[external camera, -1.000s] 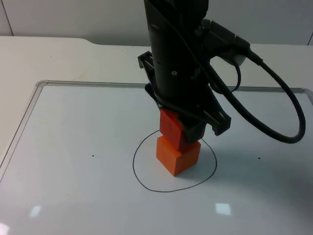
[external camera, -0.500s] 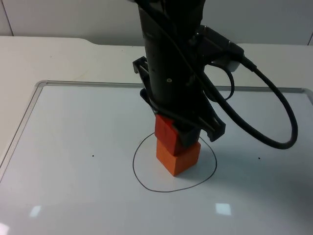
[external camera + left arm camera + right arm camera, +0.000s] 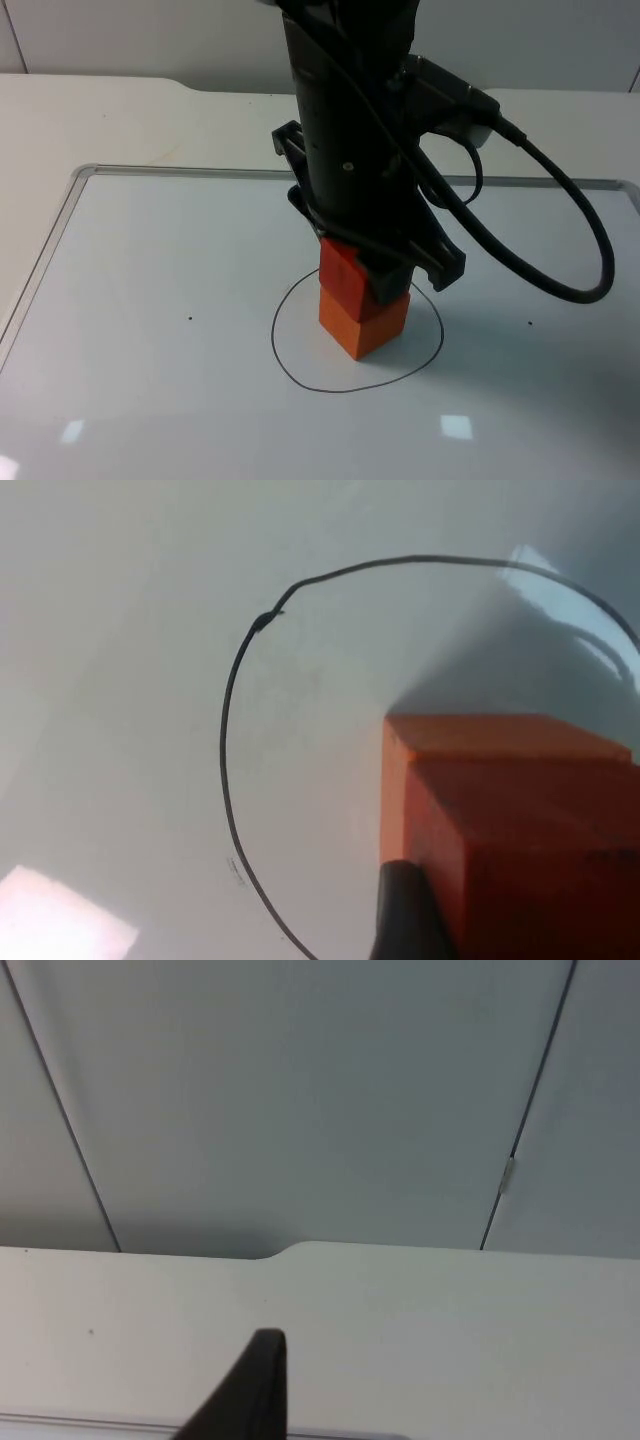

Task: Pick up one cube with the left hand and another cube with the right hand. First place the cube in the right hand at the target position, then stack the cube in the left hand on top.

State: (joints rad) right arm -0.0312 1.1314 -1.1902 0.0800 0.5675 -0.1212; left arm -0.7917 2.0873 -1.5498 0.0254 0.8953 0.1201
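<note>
I see the red cube (image 3: 340, 273) sitting on the orange cube (image 3: 364, 320), which rests inside the drawn circle (image 3: 283, 360), near its middle. The top cube looks turned a little against the lower one, its near-left corner just past the edge below. The left gripper (image 3: 362, 272) is down over the stack with its jaws clamped on the red cube; in the left wrist view a black fingertip (image 3: 405, 915) lies against the cube's side, with the circle curving around it.

By my reading the first placement is done: the orange cube is at the target. The stacking is nearly done too, and what is left is to let go and lift the left arm away without dragging the top cube.

Against the frame a second ago, the red cube and the arm have shifted only slightly.

The right gripper (image 3: 252, 1390) waits well away from the circle, facing the table's far edge and the wall (image 3: 300, 1090); I cannot tell how its jaws stand.
</note>
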